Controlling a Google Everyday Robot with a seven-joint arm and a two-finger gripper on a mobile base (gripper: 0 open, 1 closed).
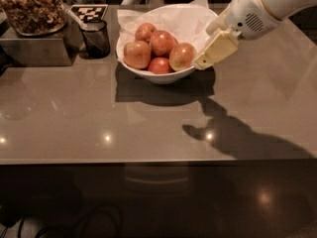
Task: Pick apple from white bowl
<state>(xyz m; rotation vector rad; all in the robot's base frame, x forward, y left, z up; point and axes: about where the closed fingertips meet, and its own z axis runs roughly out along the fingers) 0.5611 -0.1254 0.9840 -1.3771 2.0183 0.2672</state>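
Observation:
The white bowl (157,77) stands at the back middle of the brown counter, lined with white crumpled paper, and holds several apples. The apple (182,56) with the yellow-green blush lies at the bowl's right side, next to redder ones (162,42). My gripper (200,63) comes in from the upper right on the white arm (257,9). Its cream tip is at the bowl's right rim, right beside that apple. I cannot tell whether it touches the apple or the rim.
A small black mesh cup (95,37) stands left of the bowl. Further left a jar of nuts (32,9) sits on a metal box (34,51). A checkered tag (89,11) lies behind the cup. The counter's front edge (158,160) runs across the view.

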